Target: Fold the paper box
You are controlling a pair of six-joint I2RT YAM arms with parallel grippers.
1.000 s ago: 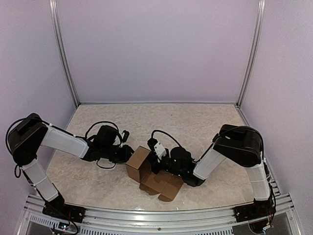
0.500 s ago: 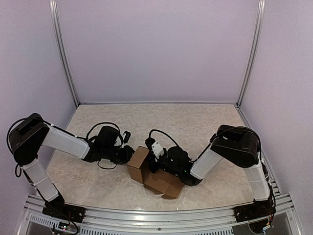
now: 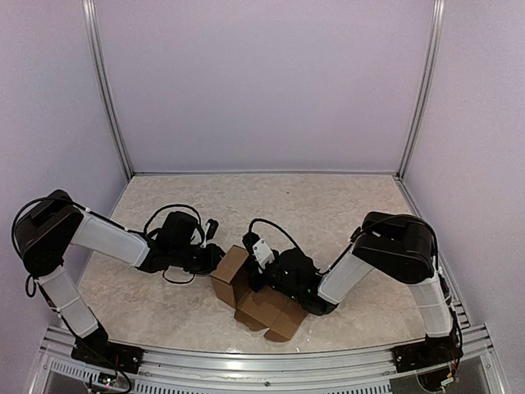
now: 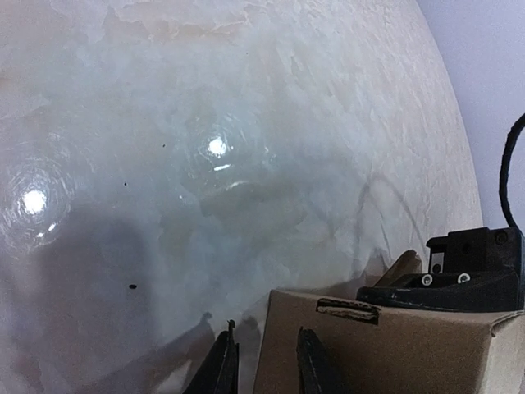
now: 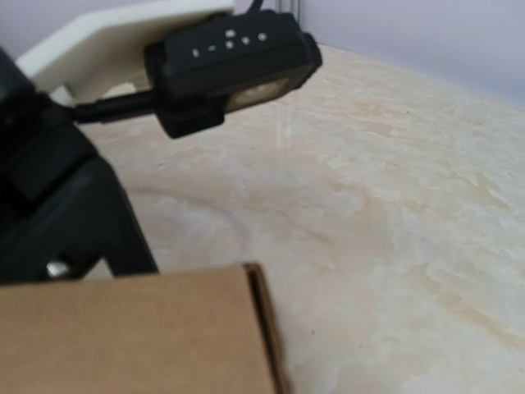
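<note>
Edged leftward since a second ago, the right gripper (image 3: 261,277) pushes with closed fingers into the paper box (image 3: 267,308) at lower centre, whose loose flaps lie nearest. Just behind, at the box's left wall, the left gripper (image 4: 267,345) stands slightly open at the cardboard edge. Beyond stretches the marbled table (image 3: 328,205).

So the paper box (image 3: 246,289) sits half-folded on the counter (image 3: 344,205). The left gripper (image 3: 215,257) touches its left side, and the right gripper (image 3: 264,276) pokes in from its right.
</note>
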